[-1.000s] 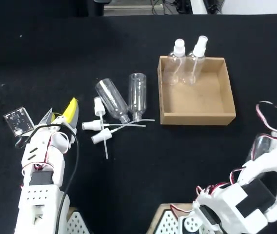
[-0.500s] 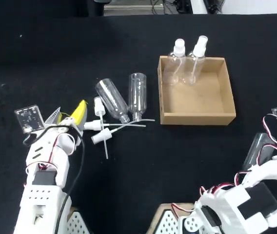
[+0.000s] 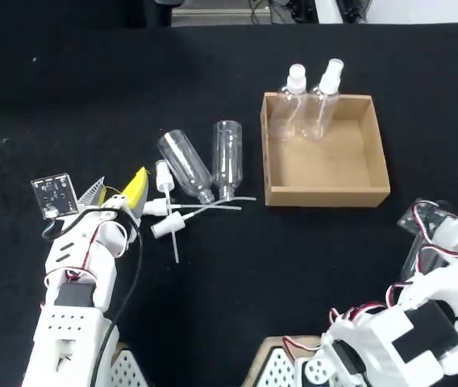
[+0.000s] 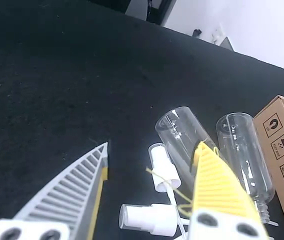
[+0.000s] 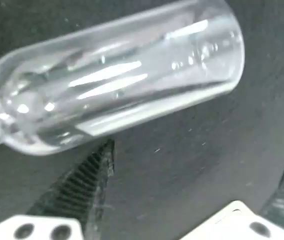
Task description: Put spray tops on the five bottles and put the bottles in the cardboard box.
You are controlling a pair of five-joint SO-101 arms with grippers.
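Note:
Two clear bottles (image 3: 185,165) (image 3: 227,157) lie uncapped left of the cardboard box (image 3: 326,195). Three white spray tops (image 3: 164,174) (image 3: 153,207) (image 3: 169,224) lie in front of them. Inside the box, two capped bottles (image 3: 293,101) (image 3: 326,95) stand against the far wall. My left gripper (image 4: 152,145) (image 3: 121,177) is open, just left of the spray tops (image 4: 163,167), with nothing between its fingers. A fifth uncapped bottle (image 5: 117,80) (image 3: 417,250) lies at the right front. My right gripper (image 5: 199,155) is open, close beside it.
The box's near half is bare cardboard. The spray tops' thin dip tubes (image 3: 213,205) cross one another toward the box's left wall. The right arm's body (image 3: 447,274) and red-and-white cables cover part of the right front bottle.
My left gripper has swung right, toward the spray tops. The right arm's wrist has come in over the right front bottle.

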